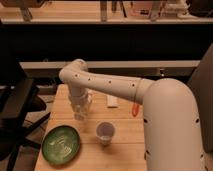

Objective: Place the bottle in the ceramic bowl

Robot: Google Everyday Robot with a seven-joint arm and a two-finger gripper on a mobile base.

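- Where the arm bends down over the counter point(125, 132), the gripper point(80, 111) is seen as a pale, translucent shape upright under the wrist.
- The gripper point(79, 104) is shut.
- Whether the gripper's lower end touches the counter or hangs just above it cannot be told.
- The ceramic bowl point(61, 144) is found nearer the camera than the gripper and slightly to its left in view; it is a wide green dish with lighter swirl marks inside, resting near the front left corner of the counter.
- The gripper and the ceramic bowl are kept apart in view by a strip of bare wood.
- A small white cup point(105, 132) is placed upright to the right of the gripper and nearer the camera, just beside the ceramic bowl's right side but not touching it.
- A flat white packet point(113, 101) is laid to the right of the gripper, farther back on the counter.
- A small orange object point(134, 108) is seen to the right of the packet, against the edge of the robot's white arm point(120, 86).
- A dark chair point(15, 107) is stood to the left of the counter, well apart from the gripper.
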